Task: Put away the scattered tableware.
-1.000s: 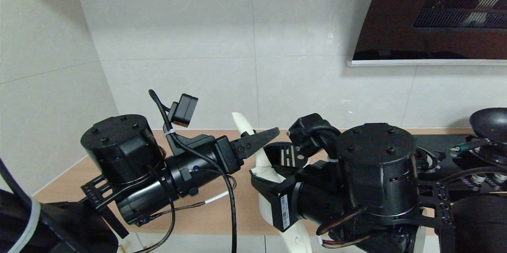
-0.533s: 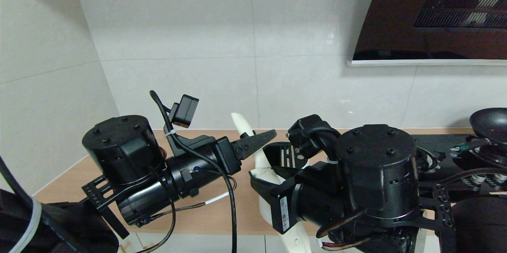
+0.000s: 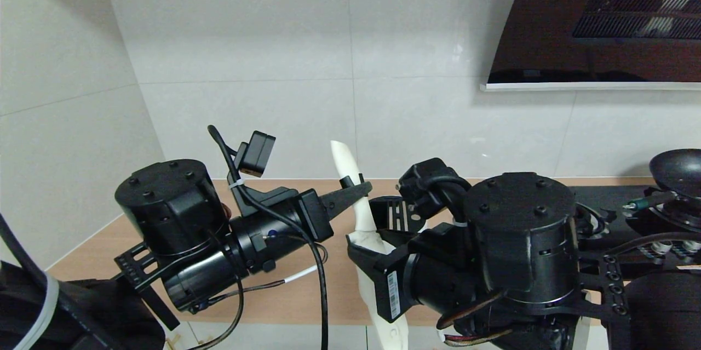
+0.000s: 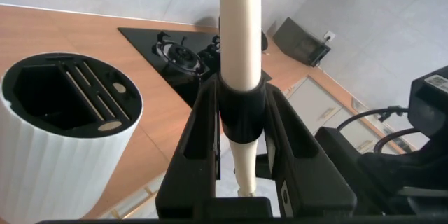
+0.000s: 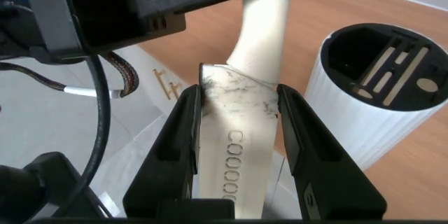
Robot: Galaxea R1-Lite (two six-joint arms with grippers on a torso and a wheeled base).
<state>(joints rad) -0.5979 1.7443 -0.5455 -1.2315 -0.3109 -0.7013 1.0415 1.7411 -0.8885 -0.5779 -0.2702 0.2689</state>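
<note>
Holding white knife (image 3: 342, 161) | left fingers (image 4: 203, 133) clenched on handle | right fingers (image 5: 178, 140) clenched on blade | ribbed holder (image 4: 70, 147), hob (image 4: 178, 52) near

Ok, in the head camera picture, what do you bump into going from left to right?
Left gripper shut on the white knife → black slotted top of the holder → black stove.

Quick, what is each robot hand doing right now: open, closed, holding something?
Left hand: closed on the handle of the white knife.
Right hand: closed on the blade end of the same knife.
</note>
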